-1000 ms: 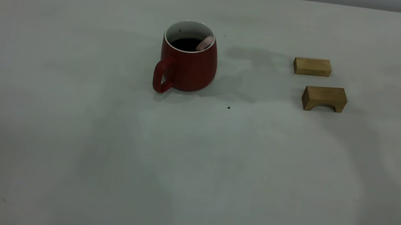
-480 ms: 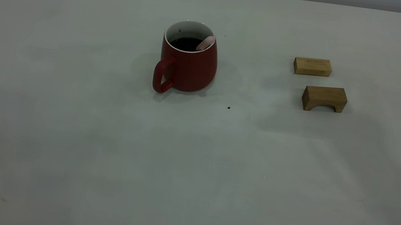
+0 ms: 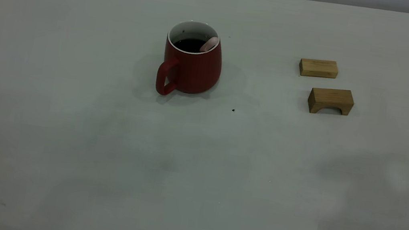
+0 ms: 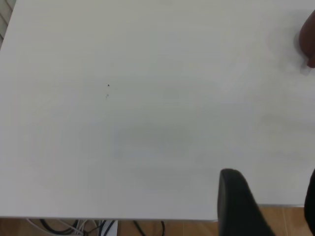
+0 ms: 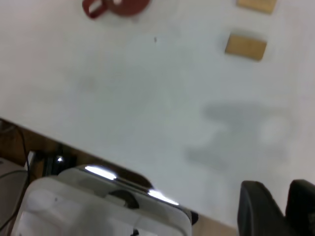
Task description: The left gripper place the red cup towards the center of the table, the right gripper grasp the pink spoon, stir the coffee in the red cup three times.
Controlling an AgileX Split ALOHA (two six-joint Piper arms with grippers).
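Note:
The red cup (image 3: 191, 64) stands upright on the table (image 3: 64, 130), a little left of the middle, handle toward the near left. Dark coffee (image 3: 188, 44) fills it. The pink spoon (image 3: 209, 44) is in the cup, its handle tip leaning on the right rim and its bowl hidden in the liquid. Neither gripper shows in the exterior view. In the left wrist view my left gripper (image 4: 273, 196) hangs open over the table's near edge, and a sliver of the cup (image 4: 309, 39) shows far off. My right gripper (image 5: 280, 189) is also back at the near edge, fingers slightly apart, holding nothing.
Two tan wooden blocks lie to the right of the cup: a flat one (image 3: 318, 68) and an arched one (image 3: 330, 100). A tiny dark speck (image 3: 233, 110) sits in front of the cup. A white-grey device (image 5: 98, 206) is below the table's near edge.
The arm shadows that lay beside the cup and over the right side have slid away toward the near right. Cup, spoon and blocks have not moved.

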